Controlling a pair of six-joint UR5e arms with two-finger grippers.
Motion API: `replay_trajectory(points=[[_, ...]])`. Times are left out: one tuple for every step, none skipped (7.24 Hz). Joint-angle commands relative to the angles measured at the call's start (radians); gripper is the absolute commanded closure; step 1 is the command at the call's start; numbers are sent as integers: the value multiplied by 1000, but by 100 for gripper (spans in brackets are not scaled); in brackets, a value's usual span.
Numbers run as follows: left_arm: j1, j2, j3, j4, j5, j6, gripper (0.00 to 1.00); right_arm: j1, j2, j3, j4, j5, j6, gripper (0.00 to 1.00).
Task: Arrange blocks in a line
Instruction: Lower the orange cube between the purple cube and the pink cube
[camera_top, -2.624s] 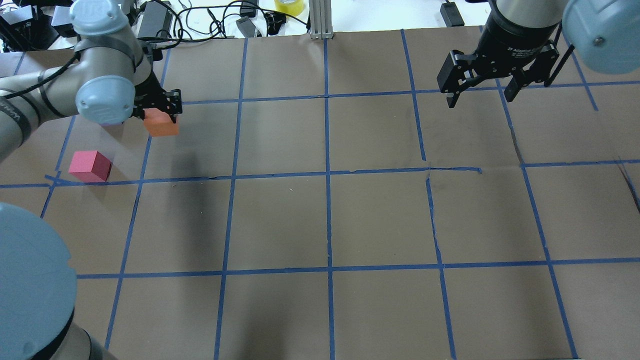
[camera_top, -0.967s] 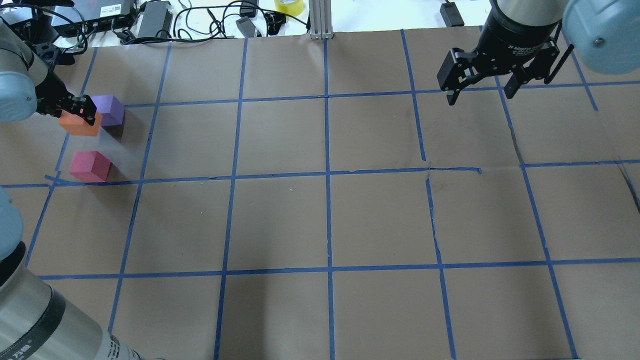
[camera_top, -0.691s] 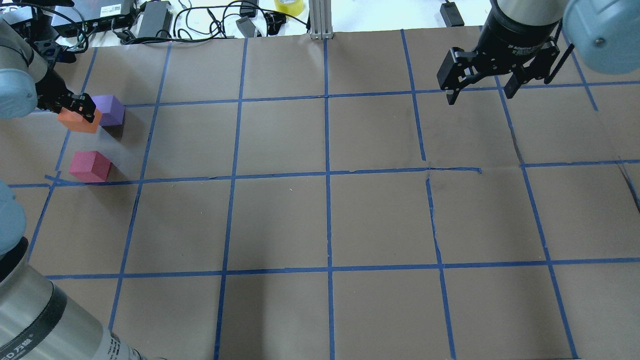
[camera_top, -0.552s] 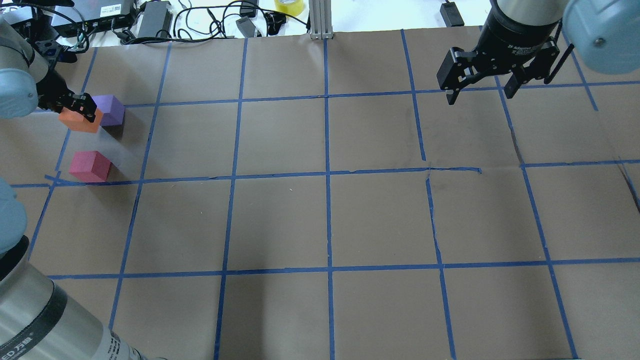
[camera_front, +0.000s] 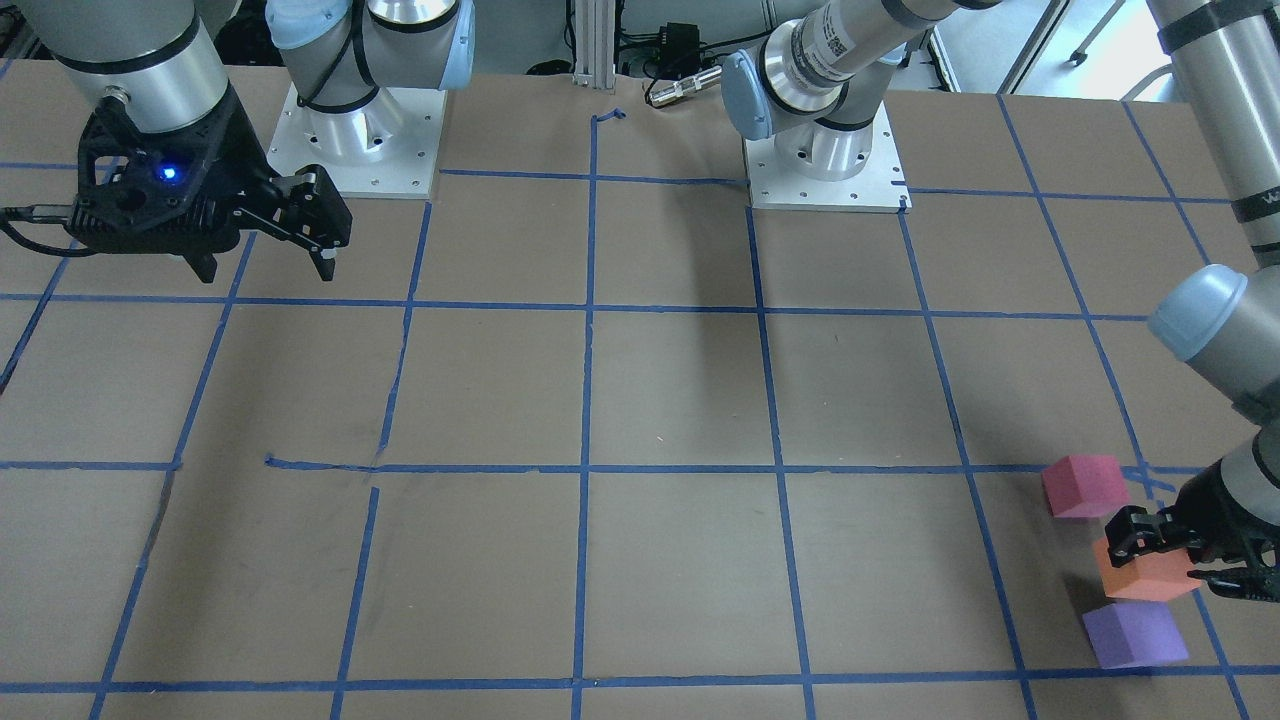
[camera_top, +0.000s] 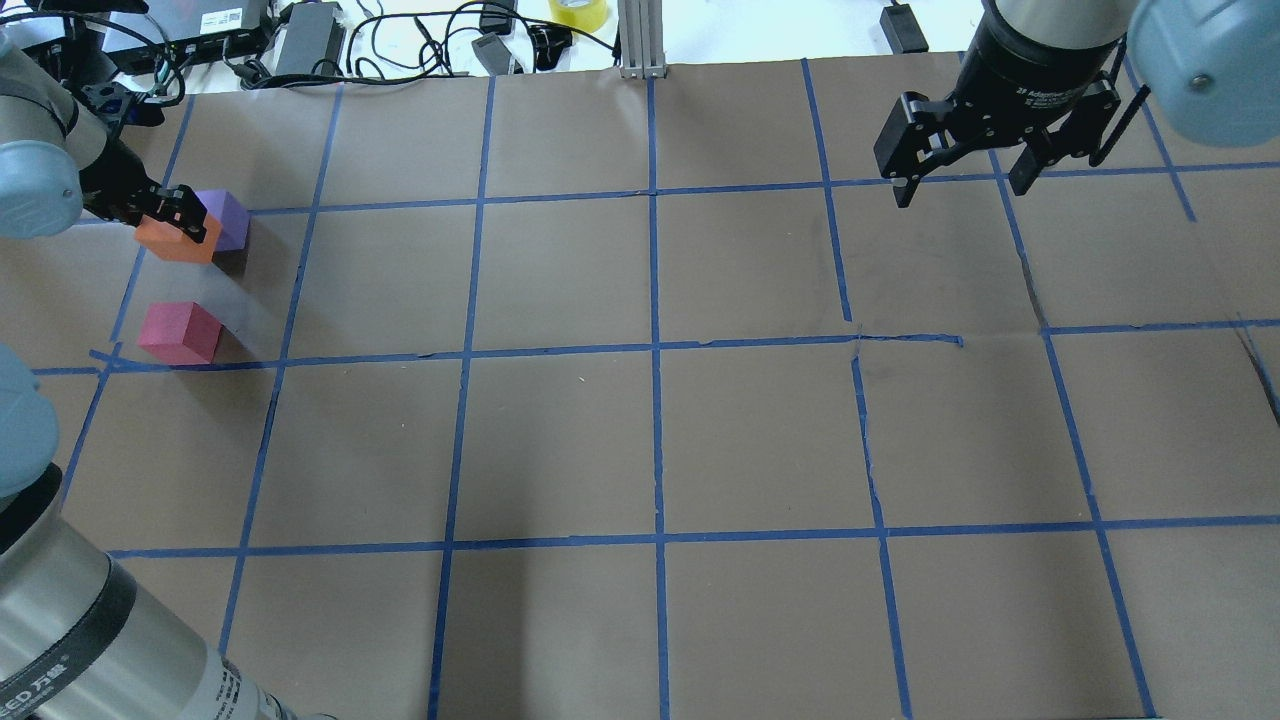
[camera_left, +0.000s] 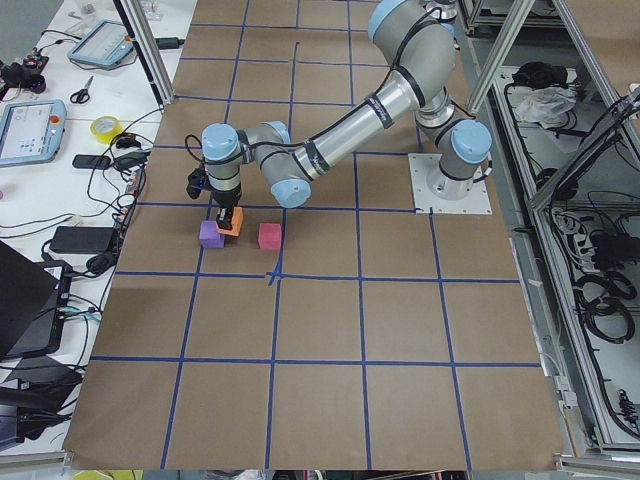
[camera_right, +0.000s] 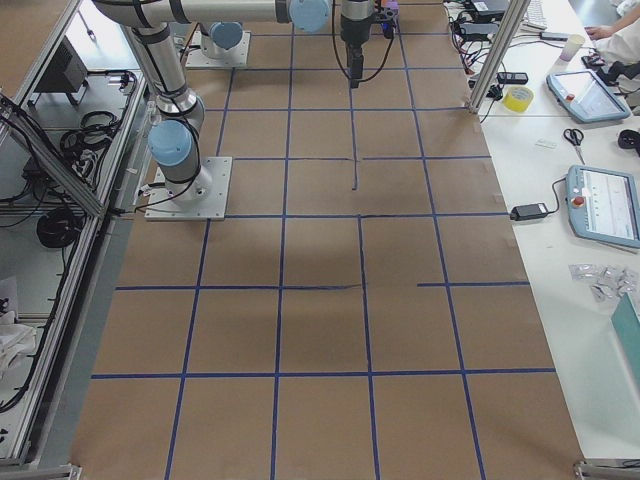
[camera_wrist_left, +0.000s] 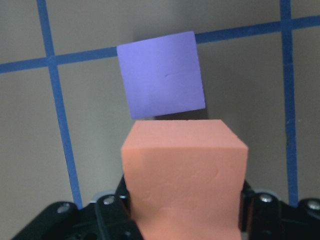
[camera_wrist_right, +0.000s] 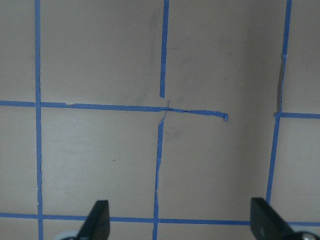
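Observation:
My left gripper (camera_top: 170, 222) is shut on the orange block (camera_top: 176, 241) and holds it low at the table's far left. The left wrist view shows the fingers (camera_wrist_left: 107, 215) pressed on both sides of the orange block (camera_wrist_left: 185, 175), with the purple block (camera_wrist_left: 162, 75) just beyond it. The purple block (camera_top: 230, 218) sits right next to the orange one. The pinkish-red block (camera_top: 180, 333) stands apart, nearer the robot. From the front, the orange block (camera_front: 1145, 575) is between the pinkish-red (camera_front: 1083, 486) and purple (camera_front: 1135, 635) blocks. My right gripper (camera_top: 960, 195) is open and empty at the far right.
The table is brown paper with a grid of blue tape (camera_top: 655, 350). Cables, power bricks and a yellow tape roll (camera_top: 578, 12) lie beyond the far edge. The arm bases (camera_front: 825, 165) stand at the robot's side.
My left gripper carried the orange block leftward, uncovering the purple block. In the last second it edged the orange block closer to the purple one. The right arm stayed still.

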Motion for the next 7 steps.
replay_trajectory(points=[[1, -9, 2, 0, 2, 0, 93, 0, 0, 0, 0, -1, 0, 0], [2, -11, 2, 0, 1, 0, 93, 0, -1, 0, 0, -1, 0, 0], [2, -17, -3, 0, -1, -2, 93, 0, -1, 0, 0, -1, 0, 0], [14, -20, -6, -3, -2, -10, 93, 0, -1, 0, 0, -1, -1, 0], [28, -22, -12, -12, 2, -16, 93, 0, -1, 0, 0, -1, -1, 0], [31, -23, -13, -12, 5, -14, 93, 0, -1, 0, 0, 1, -1, 0], [33, -32, -16, -12, -2, -16, 93, 0, -1, -2, 0, 2, -1, 0]])
